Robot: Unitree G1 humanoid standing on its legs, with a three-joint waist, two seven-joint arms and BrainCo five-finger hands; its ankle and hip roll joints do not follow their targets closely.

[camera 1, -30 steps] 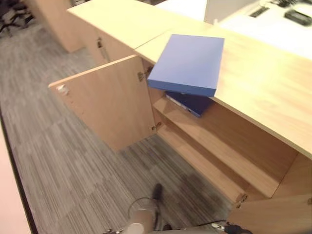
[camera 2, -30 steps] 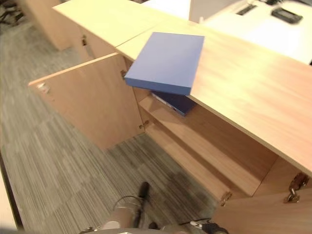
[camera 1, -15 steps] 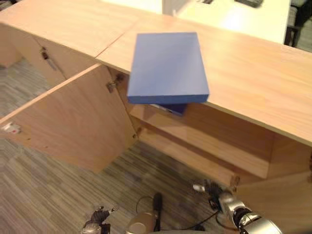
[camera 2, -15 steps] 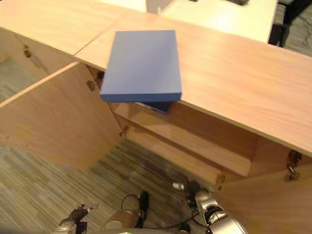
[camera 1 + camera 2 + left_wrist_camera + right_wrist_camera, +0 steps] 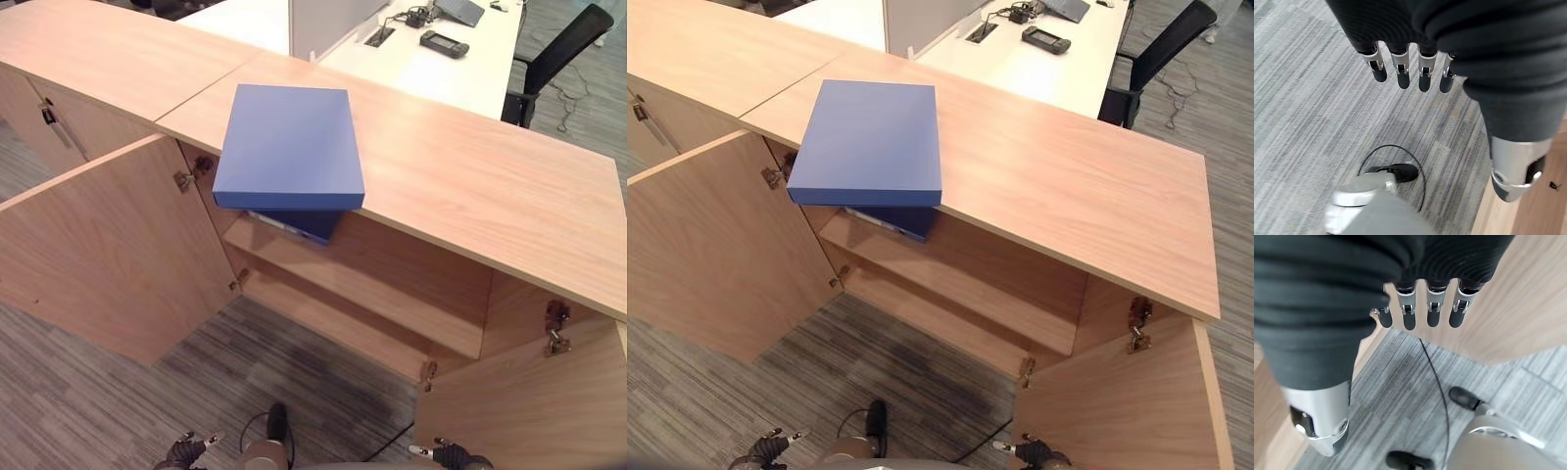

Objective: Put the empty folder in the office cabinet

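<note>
A light blue folder (image 5: 289, 145) lies flat on the wooden top (image 5: 470, 186) of the office cabinet, its near end hanging out over the front edge. Under it, a darker blue folder (image 5: 304, 224) lies on the cabinet's upper shelf (image 5: 392, 294). Both hands hang low over the carpet, far below the folder. My left hand (image 5: 1402, 76) has its fingers straight and holds nothing; it also shows at the bottom edge as left hand (image 5: 186, 452). My right hand (image 5: 1433, 313) is likewise open and empty, with the right hand (image 5: 449, 455) at the bottom edge beside the right door.
Both cabinet doors stand open: the left door (image 5: 108, 255) swings out wide, the right door (image 5: 529, 401) is close to my right arm. A closed cabinet (image 5: 39, 117) adjoins on the left. Behind are a white desk (image 5: 441, 69) and a black chair (image 5: 558, 49).
The camera has swung right and back, so the whole cabinet and its right door now show. The folder has not moved. My right hand sits lower in the picture than half a second ago.
</note>
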